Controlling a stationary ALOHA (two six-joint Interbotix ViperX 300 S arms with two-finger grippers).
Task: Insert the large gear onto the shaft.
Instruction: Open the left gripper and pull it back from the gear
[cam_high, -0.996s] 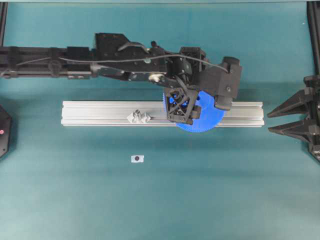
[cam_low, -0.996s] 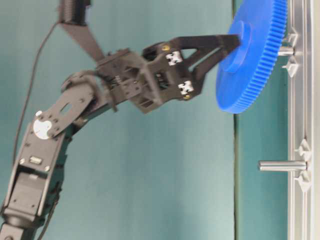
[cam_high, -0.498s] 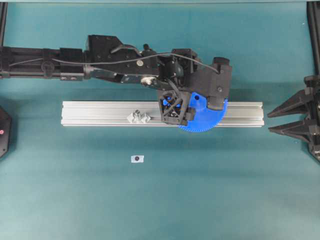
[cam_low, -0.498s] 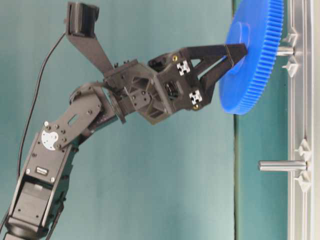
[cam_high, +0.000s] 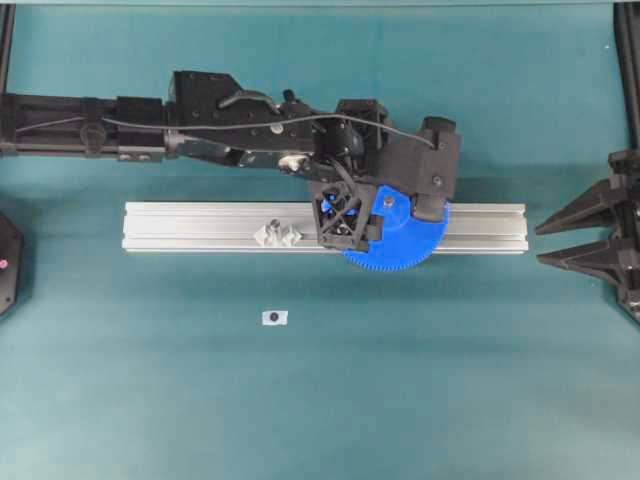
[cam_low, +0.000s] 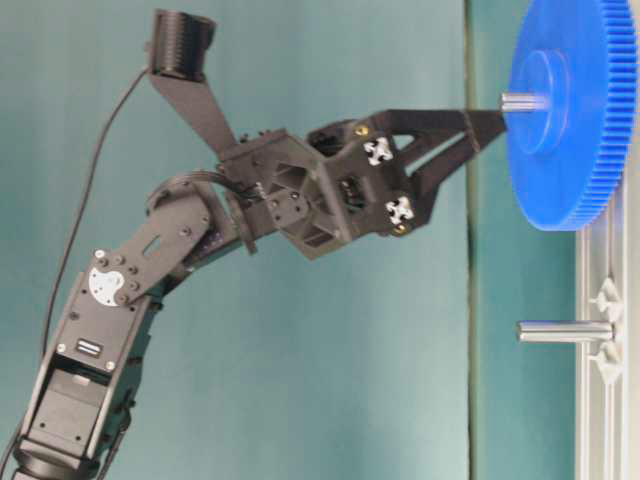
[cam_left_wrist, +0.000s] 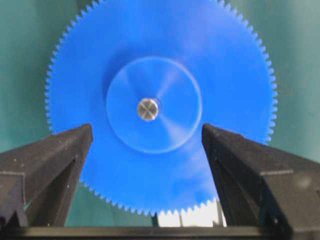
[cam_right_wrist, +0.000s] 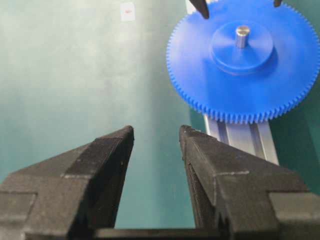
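Left tool (cam_left_wrist: 147, 165) hangs spread above the large gear (cam_left_wrist: 160, 100), touching nothing; the shaft (cam_left_wrist: 148, 109) pokes through its hub.

Materials and finishes

Large gear (cam_left_wrist: 165, 145): smooth blue plastic, faint sheen. Shaft (cam_left_wrist: 148, 109): bright brushed metal. Rail (cam_high: 200, 227): ribbed silvery aluminium. Worktop (cam_high: 330, 390): matt teal.

The large gear (cam_left_wrist: 165, 165) is coloured a bright, uniform blue, with a fine row of teeth patterned around its rim. The shaft (cam_left_wrist: 148, 109) at its hub is seen in silvery grey metal. The tabletop (cam_high: 320, 400) is covered in plain teal. The rail (cam_high: 200, 228) is finished in pale silver aluminium with lengthwise grooves. The fingers (cam_left_wrist: 55, 165) of the left gripper (cam_left_wrist: 150, 150) are matt black, faintly speckled. A small white tag (cam_high: 274, 317) is marked with a dark dot.
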